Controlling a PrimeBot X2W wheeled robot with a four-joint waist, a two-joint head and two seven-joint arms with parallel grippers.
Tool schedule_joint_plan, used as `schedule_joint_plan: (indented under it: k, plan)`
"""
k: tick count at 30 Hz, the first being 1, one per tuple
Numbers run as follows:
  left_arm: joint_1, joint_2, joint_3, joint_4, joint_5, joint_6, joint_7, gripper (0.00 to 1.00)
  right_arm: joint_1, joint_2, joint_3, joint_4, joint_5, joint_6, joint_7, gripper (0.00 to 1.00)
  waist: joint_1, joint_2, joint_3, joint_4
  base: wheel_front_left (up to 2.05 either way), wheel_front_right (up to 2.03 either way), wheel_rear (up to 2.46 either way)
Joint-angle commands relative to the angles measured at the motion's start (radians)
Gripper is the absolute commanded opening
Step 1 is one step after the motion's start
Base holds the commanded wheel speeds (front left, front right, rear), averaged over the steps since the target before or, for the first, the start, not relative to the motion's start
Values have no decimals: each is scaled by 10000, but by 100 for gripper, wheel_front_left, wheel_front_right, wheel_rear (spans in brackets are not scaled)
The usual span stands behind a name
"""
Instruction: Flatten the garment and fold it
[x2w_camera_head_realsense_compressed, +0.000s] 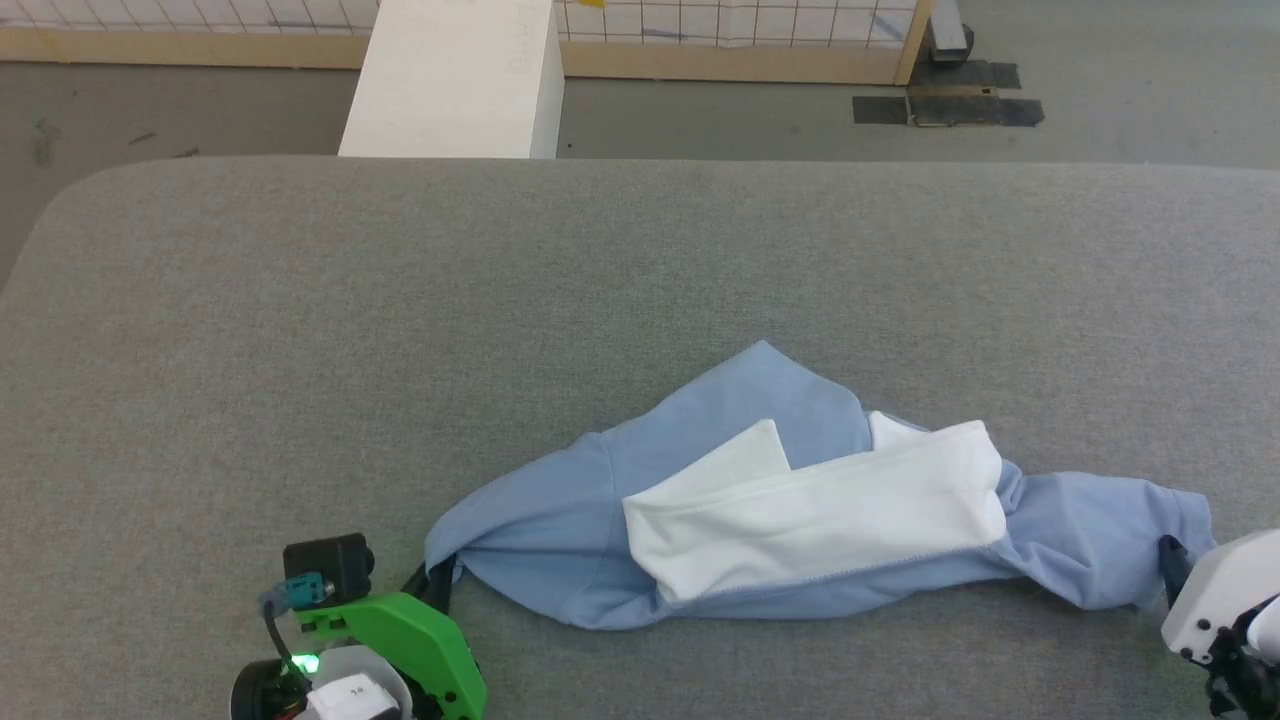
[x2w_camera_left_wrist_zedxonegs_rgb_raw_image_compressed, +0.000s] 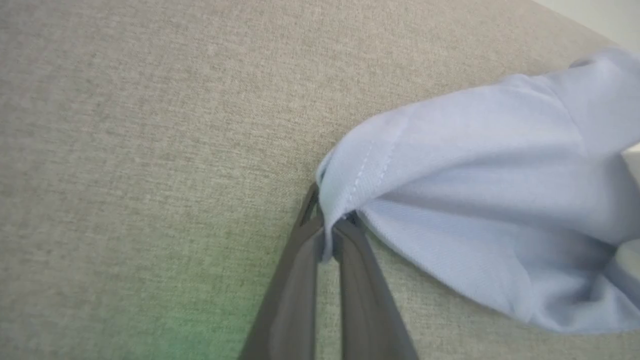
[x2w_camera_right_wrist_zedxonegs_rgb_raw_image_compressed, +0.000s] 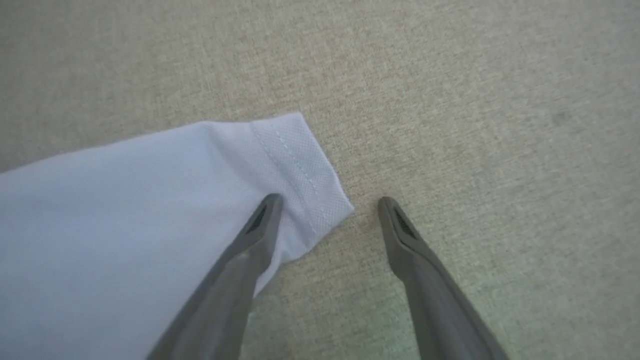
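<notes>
- The light blue T-shirt (x2w_camera_head_realsense_compressed: 560, 520) lies bunched across the lower middle of the head view on the grey fabric-covered table (x2w_camera_head_realsense_compressed: 300, 330), with its white inner layer turned out on top.
- The left gripper (x2w_camera_left_wrist_zedxonegs_rgb_raw_image_compressed: 330, 230) is clamped on a stitched hem at the shirt's left end, probably to anchor that corner for stretching.
- The right gripper (x2w_camera_right_wrist_zedxonegs_rgb_raw_image_compressed: 330, 202) has its fingers apart at the shirt's right end. One is over the hemmed corner and the other over bare table, seemingly placed to pinch it.
- The shirt is not yet flattened.
</notes>
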Motion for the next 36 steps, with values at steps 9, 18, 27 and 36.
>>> schedule_joint_plan:
  k: [9, 18, 27, 36]
  plan:
    - [-142, 89, -88, 153, -66, -95, -3, 0, 101, 74, 664, -343, -75, -11, 1615, 0, 0, 0, -57, -47, 0, 0, 0]
    - [-345, 383, 199, -724, -564, -454, 73, 0, 190, 74, 1204, -2770, 124, -11, 1565, 0, 0, 0, -510, -246, 0, 0, 0]
    - [-3232, 1778, 557, -1918, -407, -750, 1657, 0, -2649, -1061, 2811, -4107, -79, -11, 2155, 0, 0, 0, 401, -612, 0, 0, 0]
    - [-7860, 2207, 1367, -1178, -234, -260, 1985, 0, -7711, -1993, 4395, -2859, -564, -11, 1729, 0, 0, 0, 2385, -1037, 0, 0, 0]
